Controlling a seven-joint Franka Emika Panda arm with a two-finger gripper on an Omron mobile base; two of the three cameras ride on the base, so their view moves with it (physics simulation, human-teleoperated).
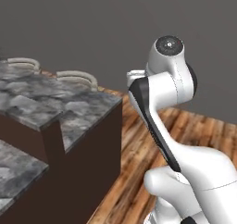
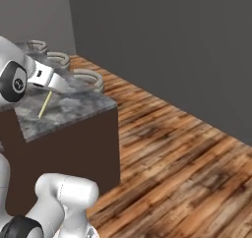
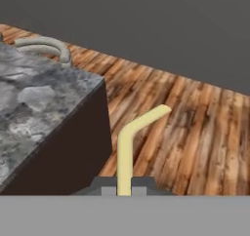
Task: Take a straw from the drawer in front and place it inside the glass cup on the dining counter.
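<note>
Grey marbled tabletop (image 2: 74, 106) of the dining counter lies beside the end effector (image 2: 55, 86), which is pinched tight on the straw (image 2: 45, 105). Its long axis hangs steeply down outside that tabletop's edge, bent end outward.

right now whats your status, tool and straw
Tool shut on the straw. Straw hangs in front of the dining counter in the right base view. Glass cup not sighted. Nothing blocking.
</note>
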